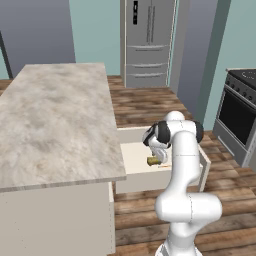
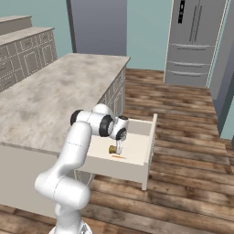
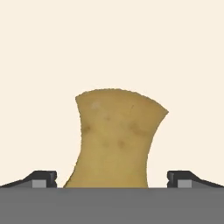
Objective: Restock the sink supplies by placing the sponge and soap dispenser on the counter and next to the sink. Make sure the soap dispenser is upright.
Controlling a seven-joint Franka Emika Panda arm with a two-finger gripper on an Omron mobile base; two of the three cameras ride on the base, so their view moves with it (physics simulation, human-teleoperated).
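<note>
Hand view showed the gripper [image 3: 112, 178] with its two dark fingertips [image 3: 41, 178] spread wide apart, one at each lower corner, and the sponge [image 3: 116, 139] lying between them on the cream floor of the drawer [image 3: 52, 52], touched by neither tip. The sponge appeared as a yellow-olive block with faint darker blotches, its upper edge curved. From the left base view the gripper [image 1: 155, 158] pointed down into the open drawer [image 1: 134, 159], directly over the sponge [image 1: 152, 160], which sat near the drawer's middle. From the right base view the gripper [image 2: 117, 147] hung likewise just above the sponge [image 2: 112, 149], and a thin orange item [image 2: 118, 156], too small to identify, lay just beside it on the drawer [image 2: 137, 146] floor. The drawer stood pulled out from the island [image 1: 55, 120], under its marbled top, over a wooden plank floor [image 1: 145, 105]. Farther off stood a steel refrigerator [image 1: 147, 42] against the teal wall, and a dark oven range [image 1: 240, 117] at the right edge.
</note>
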